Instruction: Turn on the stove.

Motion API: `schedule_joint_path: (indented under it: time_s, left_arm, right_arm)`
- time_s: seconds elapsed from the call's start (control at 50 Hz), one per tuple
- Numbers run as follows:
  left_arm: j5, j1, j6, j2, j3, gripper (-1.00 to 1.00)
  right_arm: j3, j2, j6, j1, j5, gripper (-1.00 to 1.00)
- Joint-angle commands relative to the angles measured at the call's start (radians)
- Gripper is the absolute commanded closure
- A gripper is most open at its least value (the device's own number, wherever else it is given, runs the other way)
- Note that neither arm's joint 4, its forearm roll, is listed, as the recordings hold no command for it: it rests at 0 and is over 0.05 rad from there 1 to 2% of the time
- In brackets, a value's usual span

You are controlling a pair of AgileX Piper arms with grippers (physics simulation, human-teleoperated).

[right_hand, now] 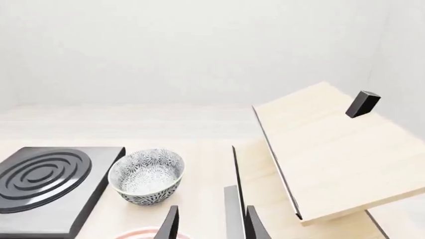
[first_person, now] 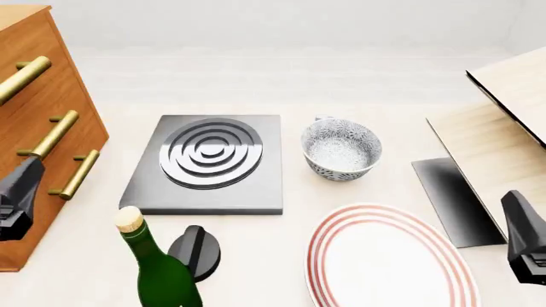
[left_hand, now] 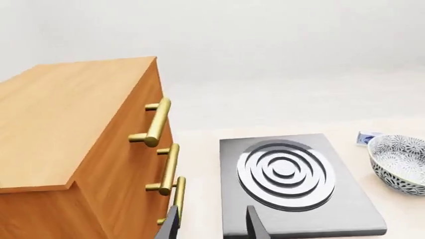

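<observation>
The stove [first_person: 204, 163] is a flat dark grey slab with silver concentric burner rings at the table's middle left. It also shows in the left wrist view [left_hand: 292, 184] and the right wrist view [right_hand: 47, 184]. Its small black round knob [first_person: 194, 251] sits on the table in front of the slab, right beside a green bottle [first_person: 158, 272]. My left gripper [first_person: 22, 192] is open and empty at the left edge, next to the cabinet and well apart from the knob; its fingers [left_hand: 171, 226] stand apart. My right gripper [first_person: 522, 230] is open and empty at the far right; its fingers [right_hand: 256, 224] stand apart.
A wooden drawer cabinet [first_person: 34, 128] with brass handles stands left of the stove. A patterned bowl [first_person: 341, 148] is to the stove's right, and a red-rimmed plate [first_person: 388, 259] lies in front of it. A dark flat panel [first_person: 452, 198] and a tilted light wooden board [first_person: 503, 121] are at the right.
</observation>
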Motion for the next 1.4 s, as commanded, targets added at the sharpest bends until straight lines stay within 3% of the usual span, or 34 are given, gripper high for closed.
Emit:
schedule_joint_path:
  time_s: [0.02, 0.16, 0.28, 0.46, 0.48, 0.52, 0.62, 0.72, 0.86, 0.88, 0.94, 1.06, 1.4]
  left_arm:
    - [0.132, -0.074, 0.001, 0.187, -0.239, -1.0]
    - [0.195, -0.124, 0.024, 0.251, -0.33, -1.0]
    - [0.291, -0.192, -0.042, 0.343, -0.455, -1.0]
    - [0.401, -0.231, -0.047, 0.457, -0.566, -1.0]
    - [0.476, -0.256, -0.057, 0.511, -0.646, -1.0]
    - [0.502, -0.287, -0.098, 0.538, -0.665, -1.0]
    - [0.578, -0.326, -0.076, 0.586, -0.731, -1.0]
    - [0.645, -0.36, -0.111, 0.648, -0.802, -1.0]
    - [0.715, -0.406, -0.144, 0.754, -0.839, -1.0]
    - [0.727, -0.421, -0.183, 0.769, -0.839, -1.0]
    - [0.737, -0.429, -0.192, 0.782, -0.848, -1.0]
    - [0.749, -0.492, -0.3, 0.807, -0.845, -1.0]
    - [0.673, -0.536, -0.339, 0.85, -0.77, -1.0]
  right_arm:
    - [0.022, 0.017, 0.0, 0.0, -0.039, -1.0]
    - [0.026, 0.018, 0.0, 0.0, -0.043, -1.0]
    - [0.026, 0.019, 0.0, 0.0, -0.044, -1.0]
    - [0.024, 0.012, 0.0, -0.001, -0.036, -1.0]
    - [0.024, 0.012, 0.0, -0.001, -0.036, -1.0]
    - [0.024, 0.011, -0.001, -0.001, -0.035, -1.0]
    - [0.021, 0.006, -0.001, -0.001, -0.028, -1.0]
    - [0.022, 0.009, -0.001, 0.0, -0.032, -1.0]
    - [0.021, 0.011, 0.0, -0.001, -0.032, -1.0]
    - [0.021, 0.011, -0.001, 0.0, -0.032, -1.0]
    - [0.019, 0.009, 0.0, 0.0, -0.028, -1.0]
    - [0.017, 0.007, 0.0, -0.001, -0.023, -1.0]
    - [0.019, 0.017, 0.0, -0.001, -0.036, -1.0]
